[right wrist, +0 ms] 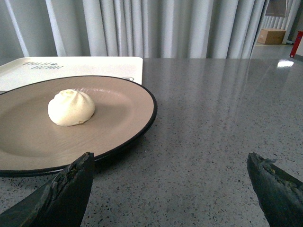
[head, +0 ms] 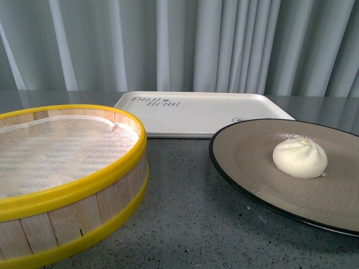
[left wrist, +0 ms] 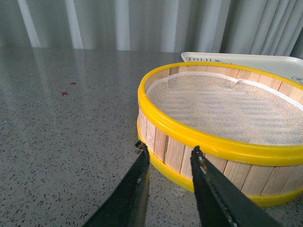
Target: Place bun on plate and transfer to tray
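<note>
Bun [head: 300,158] sits on the plate [head: 247,159], which is on the right of the table [head: 185,224]. Basket [head: 84,216] stands on the left, near the plate with a gap between them. Tray [head: 202,115] lies behind both, close behind the plate's far rim. Curtain [head: 224,45] hangs behind everything.

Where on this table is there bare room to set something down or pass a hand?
Widest bare counter lies right of the plate and left of the basket. The tray is bare too. A narrowing wedge runs between basket and plate. Crowded: the tray's front edge, where all three nearly meet.
</note>
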Motion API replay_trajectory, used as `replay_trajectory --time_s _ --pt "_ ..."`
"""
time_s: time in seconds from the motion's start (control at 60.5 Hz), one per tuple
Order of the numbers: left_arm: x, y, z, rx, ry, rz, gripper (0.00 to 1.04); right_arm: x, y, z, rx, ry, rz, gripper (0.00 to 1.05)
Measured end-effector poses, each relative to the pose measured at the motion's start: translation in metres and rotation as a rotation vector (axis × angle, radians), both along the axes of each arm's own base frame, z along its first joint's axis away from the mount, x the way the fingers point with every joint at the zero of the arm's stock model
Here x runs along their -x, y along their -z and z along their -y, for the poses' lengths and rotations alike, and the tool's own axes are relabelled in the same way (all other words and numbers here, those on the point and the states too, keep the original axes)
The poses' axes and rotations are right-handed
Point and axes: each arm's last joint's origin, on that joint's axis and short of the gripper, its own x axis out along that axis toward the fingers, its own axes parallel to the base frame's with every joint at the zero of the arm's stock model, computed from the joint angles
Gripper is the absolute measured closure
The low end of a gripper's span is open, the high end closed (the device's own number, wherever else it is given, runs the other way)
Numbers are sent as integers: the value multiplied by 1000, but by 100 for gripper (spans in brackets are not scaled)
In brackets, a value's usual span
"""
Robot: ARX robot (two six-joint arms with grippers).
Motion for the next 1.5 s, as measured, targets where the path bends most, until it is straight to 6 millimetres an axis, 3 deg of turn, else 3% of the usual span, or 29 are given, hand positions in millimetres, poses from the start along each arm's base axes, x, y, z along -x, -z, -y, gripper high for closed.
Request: replay_trajectory --time_s 0.116,0.198,0.297,0.413,0.545,0.743,0.876,1.008,1.223,1.503 --pt "0 0 0 0 0 0 55 0 0 0 0 0 0 9" --pt "0 0 0 0 0 0 41 -1 -1 -2 121 157 -60 9" --pt "0 0 0 0 1 0 25 -8 -20 -5 234 260 -71 9" --pt "0 0 0 0 2 0 6 -24 -52 -2 152 215 -25 9" --pt "0 0 0 0 1 0 7 -53 -70 12 -60 165 -58 9" --pt "0 0 0 0 1 0 7 -91 -53 37 -553 151 -283 9" --pt "0 0 0 0 1 0 7 -105 -51 36 -876 133 -354 9" --pt "0 0 0 0 1 0 7 -115 -51 27 -1075 116 -398 9" --pt "0 0 0 0 1 0 7 -122 -44 10 -1204 96 -474 9" --pt "0 0 0 0 1 0 7 -124 -40 -19 -1250 -21 -577 9"
